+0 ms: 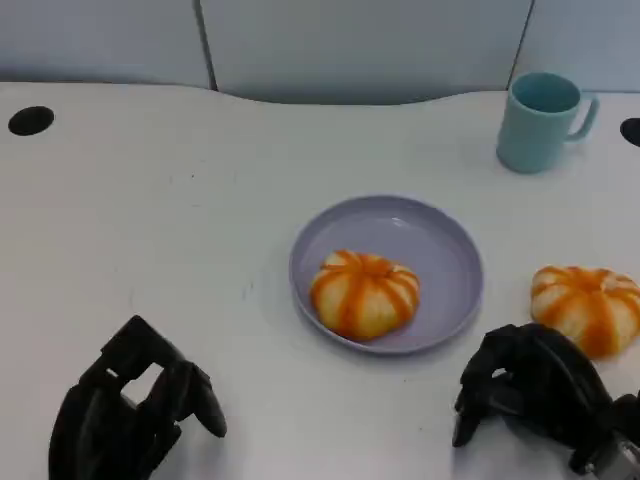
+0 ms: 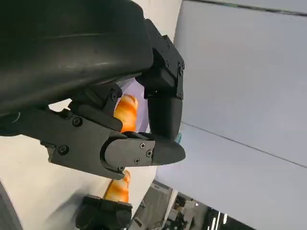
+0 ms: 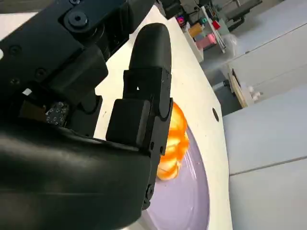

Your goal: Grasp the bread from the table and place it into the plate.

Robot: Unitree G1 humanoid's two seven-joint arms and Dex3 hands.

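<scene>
Where pale panels back it, the white table (image 1: 180, 220) carries a mug (image 1: 540, 122).

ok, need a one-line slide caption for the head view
One bread in the plate, a second bread on the table by the right hand.

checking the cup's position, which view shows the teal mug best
The head view: the teal mug stands whole and upright at the table's far right, handle to the right. The left wrist view gives at most a teal sliver behind the left hand; the right wrist view gives nothing recognisable.
</scene>
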